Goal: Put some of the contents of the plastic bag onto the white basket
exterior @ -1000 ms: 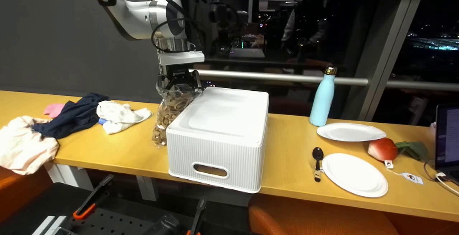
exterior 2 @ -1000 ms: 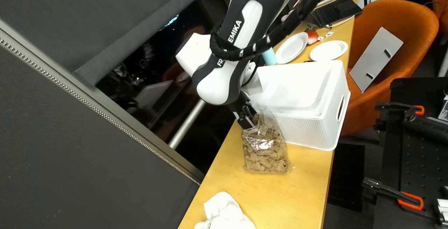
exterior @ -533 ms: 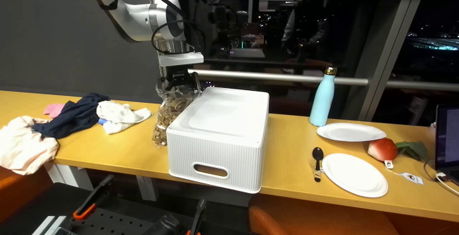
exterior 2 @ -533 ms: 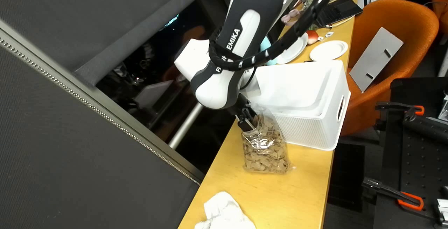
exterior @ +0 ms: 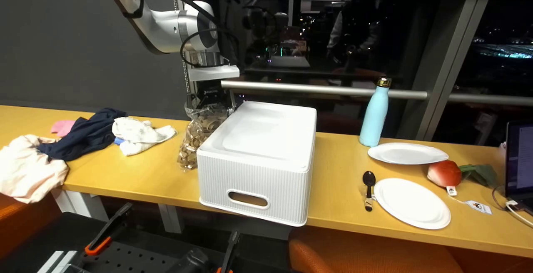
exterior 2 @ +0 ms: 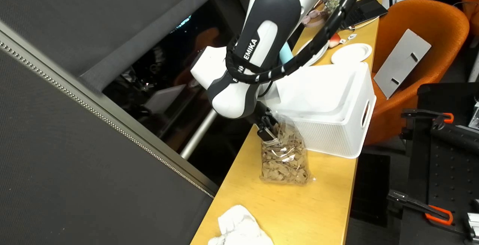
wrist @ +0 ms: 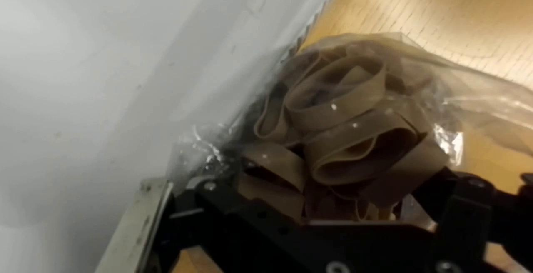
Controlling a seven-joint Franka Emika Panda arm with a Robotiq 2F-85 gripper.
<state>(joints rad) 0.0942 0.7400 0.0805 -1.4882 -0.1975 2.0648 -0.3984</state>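
Gripper (exterior: 211,105) spread at one bag (exterior 2: 285,162), beside one basket (exterior: 254,177)

My gripper's two fingers (exterior 2: 267,134) stand wide apart at the mouth of the bag, with brown loops (wrist: 345,106) between them in the wrist view. I cannot tell whether both are inside the clear film. The bag stands on the surface (exterior: 337,189), just beside the basket, and its film overlaps the basket's edge in my wrist view. The loops are too many for me to count. The basket sits with a closed white face on top. Past it, in an exterior view, I count one bottle (exterior: 374,116), two plates (exterior: 412,203), one spoon (exterior: 369,179), one red vegetable (exterior: 444,174) and one laptop (exterior: 520,156); the spoon lies just beside the nearer plate. Beyond the bag lie at least four cloths (exterior: 85,139): pink, navy, white and peach. Two clamps (exterior: 100,245) with orange handles sit lower down, off the surface.
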